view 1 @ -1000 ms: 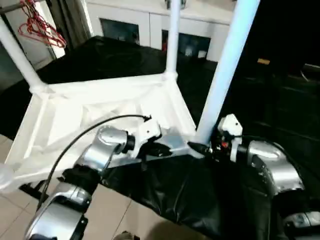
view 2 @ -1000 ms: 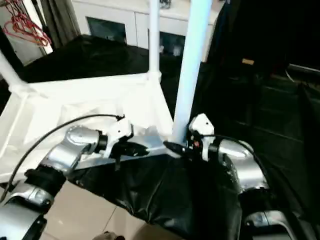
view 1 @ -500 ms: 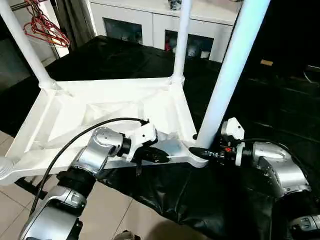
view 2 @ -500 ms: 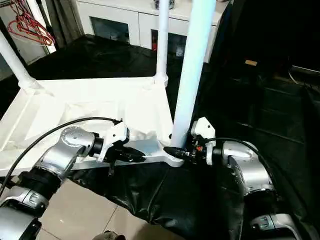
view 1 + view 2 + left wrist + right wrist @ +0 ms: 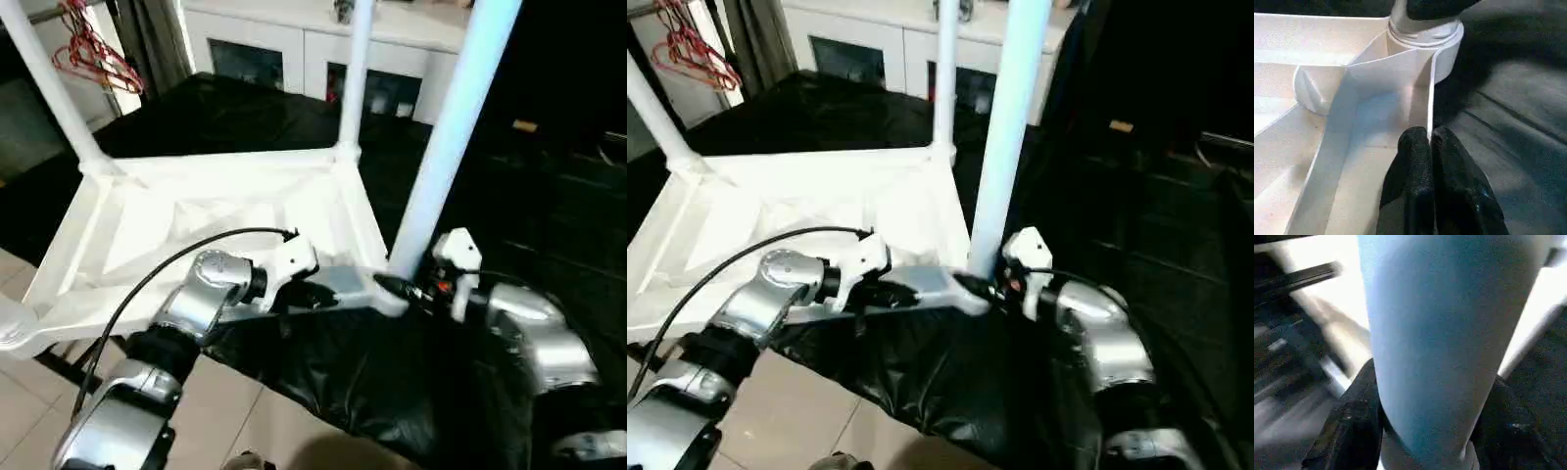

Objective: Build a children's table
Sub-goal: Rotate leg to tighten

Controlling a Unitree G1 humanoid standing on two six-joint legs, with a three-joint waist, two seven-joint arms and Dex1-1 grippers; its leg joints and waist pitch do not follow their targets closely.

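The children's table lies upside down, its white top (image 5: pixel 225 211) with ribbed underside facing up on a black sheet. Four legs stand in corner sockets: one at the far left (image 5: pixel 49 88), one at the far corner (image 5: pixel 355 78), one at the near left, and a thick near-right one (image 5: pixel 441 147). My left gripper (image 5: pixel 318 297) is shut on the top's thin near rim (image 5: pixel 1429 98), just beside the near-right socket (image 5: pixel 1422 36). My right gripper (image 5: pixel 392 287) is at the foot of the near-right leg (image 5: pixel 1425 333). Its fingers (image 5: pixel 1354 421) press on either side of the tube.
The black sheet (image 5: pixel 372 392) covers the work surface, and the top's near-left corner overhangs tiled floor (image 5: pixel 39 411). A white cabinet with glass doors (image 5: pixel 294 49) stands behind. Red hangers (image 5: pixel 93 59) hang at the far left. Dark clutter lies at the right.
My right gripper has narrowed around the foot of the near-right leg. The left gripper keeps its hold on the rim. The camera has shifted a little.
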